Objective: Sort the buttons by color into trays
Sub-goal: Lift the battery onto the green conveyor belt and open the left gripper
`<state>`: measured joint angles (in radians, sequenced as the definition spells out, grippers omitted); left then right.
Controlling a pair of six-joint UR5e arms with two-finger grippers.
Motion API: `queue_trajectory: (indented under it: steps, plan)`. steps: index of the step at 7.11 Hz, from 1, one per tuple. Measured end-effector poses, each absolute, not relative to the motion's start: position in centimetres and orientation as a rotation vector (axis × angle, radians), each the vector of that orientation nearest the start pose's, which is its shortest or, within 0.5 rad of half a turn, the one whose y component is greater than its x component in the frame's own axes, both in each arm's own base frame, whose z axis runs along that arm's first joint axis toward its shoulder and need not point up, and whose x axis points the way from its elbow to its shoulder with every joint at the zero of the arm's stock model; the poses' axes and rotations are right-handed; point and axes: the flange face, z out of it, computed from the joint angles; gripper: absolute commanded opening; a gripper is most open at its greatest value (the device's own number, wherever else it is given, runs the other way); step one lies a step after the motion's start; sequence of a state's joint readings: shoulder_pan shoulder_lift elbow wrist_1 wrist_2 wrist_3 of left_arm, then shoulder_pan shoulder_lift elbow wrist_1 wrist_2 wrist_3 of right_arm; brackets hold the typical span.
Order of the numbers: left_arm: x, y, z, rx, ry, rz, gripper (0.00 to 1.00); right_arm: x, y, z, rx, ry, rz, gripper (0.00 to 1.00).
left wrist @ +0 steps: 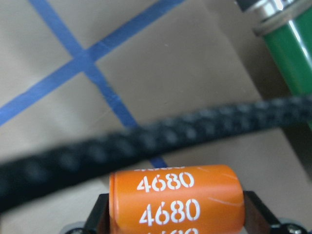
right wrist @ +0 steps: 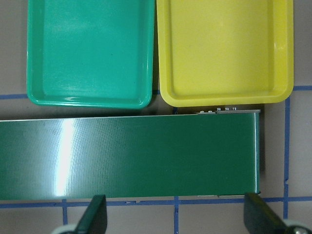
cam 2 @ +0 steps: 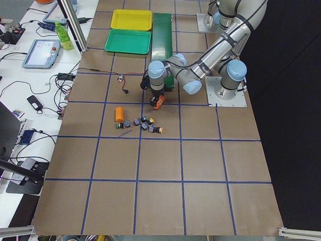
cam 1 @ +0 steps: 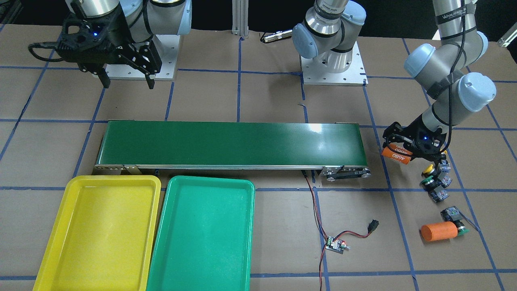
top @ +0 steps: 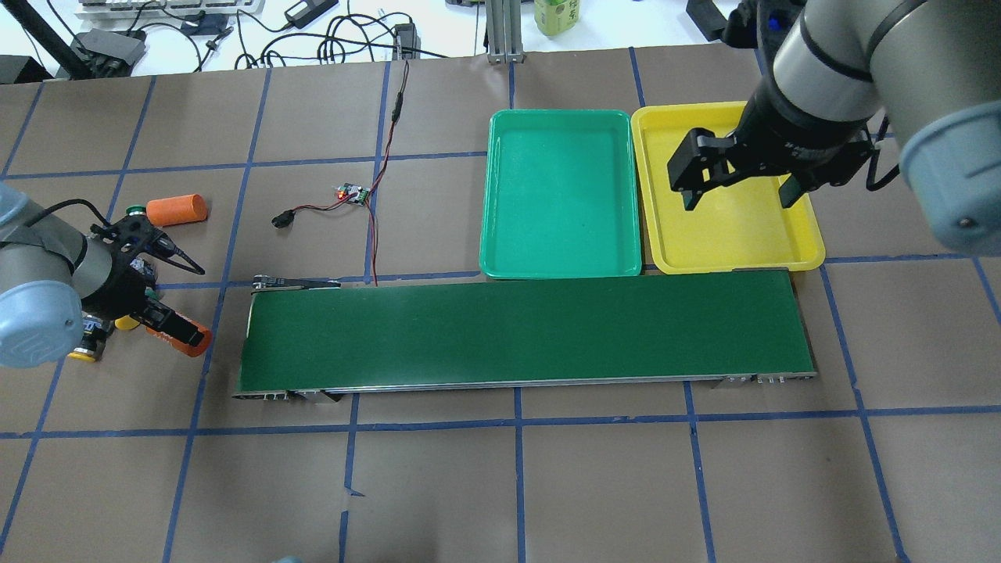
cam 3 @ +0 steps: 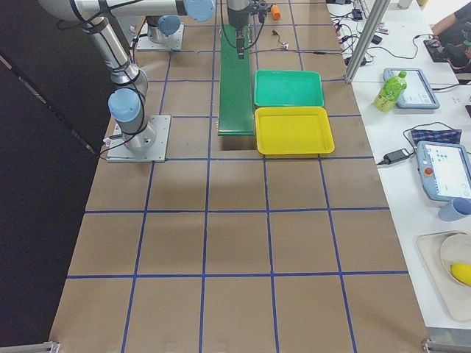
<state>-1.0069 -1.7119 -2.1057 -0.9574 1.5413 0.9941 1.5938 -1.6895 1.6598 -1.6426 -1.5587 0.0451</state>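
Plainly, nothing is sorted yet. The yellow tray (cam 1: 101,234) and the green tray (cam 1: 202,238) lie side by side along a long side of the conveyor belt (cam 1: 230,143), toward one end, and both are bare. The buttons (cam 1: 431,182) lie loose on the table (cam 1: 274,101) past the belt's other end, well apart from the trays. By my judgement every one has yet to be picked and carried.

The left hand (cam 1: 404,150) is low beside that cluster, closed on an orange cylinder (left wrist: 175,200) marked 4680 (not a button, so this grip does nothing for the sort). The right hand (top: 738,191) hangs above the tray end, spread wide and holding nothing.

The buttons are small, with round caps on black collars and grey-blue blocks behind. A yellow-capped button (cam 1: 428,167) and a green-capped button (cam 1: 428,184) lie close together just beside the left hand. Another green one (cam 1: 454,216) lies against a second orange cylinder (cam 1: 438,232). The overhead view shows a further yellow cap (top: 81,356) under the left arm.
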Motion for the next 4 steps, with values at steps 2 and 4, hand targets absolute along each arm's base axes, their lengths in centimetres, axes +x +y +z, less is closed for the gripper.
queue_trajectory:
  steps: [2,4]
  plan:
    - [10.7,-45.4,26.8,0.345,3.172,0.036,0.05,14.0,-45.9,50.9,0.056,3.124,-0.123,1.00]
    - [5.0,-45.0,28.7,0.069,3.195,0.068,0.05,14.0,-46.0,50.7,0.047,3.133,-0.099,1.00]
